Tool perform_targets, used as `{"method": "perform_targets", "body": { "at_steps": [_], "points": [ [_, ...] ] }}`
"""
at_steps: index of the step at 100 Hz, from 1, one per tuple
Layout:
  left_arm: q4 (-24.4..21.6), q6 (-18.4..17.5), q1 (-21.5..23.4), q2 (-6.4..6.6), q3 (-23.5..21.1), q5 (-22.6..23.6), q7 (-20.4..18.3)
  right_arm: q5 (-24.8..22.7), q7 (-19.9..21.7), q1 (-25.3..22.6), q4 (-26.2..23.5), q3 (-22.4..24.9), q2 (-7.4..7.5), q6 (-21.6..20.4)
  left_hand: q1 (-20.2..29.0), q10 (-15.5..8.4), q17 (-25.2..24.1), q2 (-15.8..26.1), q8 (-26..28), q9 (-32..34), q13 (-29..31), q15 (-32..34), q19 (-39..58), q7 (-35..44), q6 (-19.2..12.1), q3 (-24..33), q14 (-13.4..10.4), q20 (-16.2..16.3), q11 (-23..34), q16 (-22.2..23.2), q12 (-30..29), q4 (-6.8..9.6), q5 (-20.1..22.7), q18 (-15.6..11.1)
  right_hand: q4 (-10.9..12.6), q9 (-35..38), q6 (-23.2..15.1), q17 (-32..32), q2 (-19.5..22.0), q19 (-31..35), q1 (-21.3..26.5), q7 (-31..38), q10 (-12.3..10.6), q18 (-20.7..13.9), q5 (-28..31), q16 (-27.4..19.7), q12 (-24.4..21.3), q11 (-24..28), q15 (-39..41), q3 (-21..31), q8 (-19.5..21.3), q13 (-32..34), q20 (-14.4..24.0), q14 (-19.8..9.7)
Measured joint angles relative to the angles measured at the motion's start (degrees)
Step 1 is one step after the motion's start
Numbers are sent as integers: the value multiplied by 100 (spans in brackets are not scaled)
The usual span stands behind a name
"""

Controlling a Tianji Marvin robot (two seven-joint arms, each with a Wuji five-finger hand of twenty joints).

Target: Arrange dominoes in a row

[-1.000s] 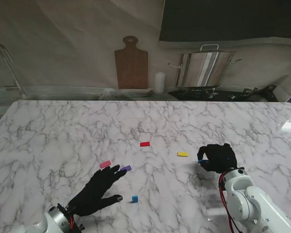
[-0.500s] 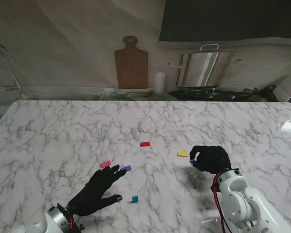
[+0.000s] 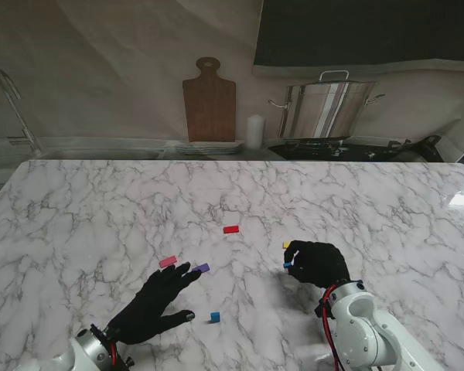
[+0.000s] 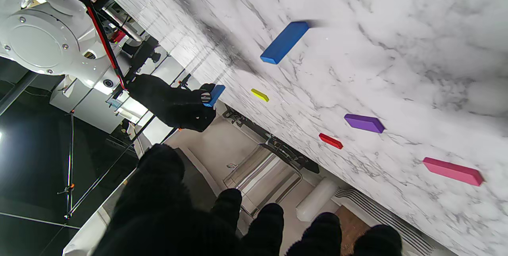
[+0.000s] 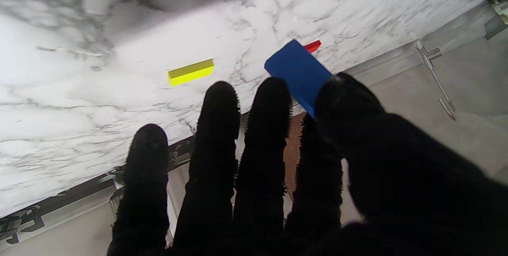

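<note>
From the stand view, the right hand [image 3: 315, 263] is showing only as a dark fist over the marble bench [image 3: 77, 209], with a speck of blue at its left edge and the yellow domino [image 3: 286, 244] peeking out just beyond it. The right wrist view is filling that in: the held blue domino [image 5: 297, 74] is being pinched between the thumb and the first finger, its broad face turned toward the camera and its free end sticking out past the fingers [image 5: 216, 109], lifted off the bench. The same view is showing the yellow one lying flat on the marble.

The left hand [image 3: 156, 304] is resting near the front left with its fingers spread and nothing in them, the tips reaching toward the purple domino [image 3: 201, 268] and the pink domino [image 3: 168, 261]. The left wrist view is giving their long axes clearly: purple and pink lying flat and roughly parallel, and the second blue domino [image 4: 284, 42] lying at a slant to them. The red domino [image 3: 231, 229] is sitting farther back, long axis running left to right. The pieces are lying scattered, well apart.
</note>
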Motion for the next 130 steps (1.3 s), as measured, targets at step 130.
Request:
{"method": "perform_targets", "body": {
  "at_steps": [130],
  "points": [
    [-6, -41, 49, -4, -77, 9, 22, 1262, -1335, 844, 957, -2432, -672, 636, 0, 0, 0, 0, 1, 0, 0, 0, 0, 0, 0, 0, -1, 0, 0, 0, 0, 0, 0, 0, 0, -1170, 209, -366, -63, 281, 1, 216, 111, -7, 85, 122, 675, 901, 453, -68, -590, -871, 201, 110]
  ]
}}
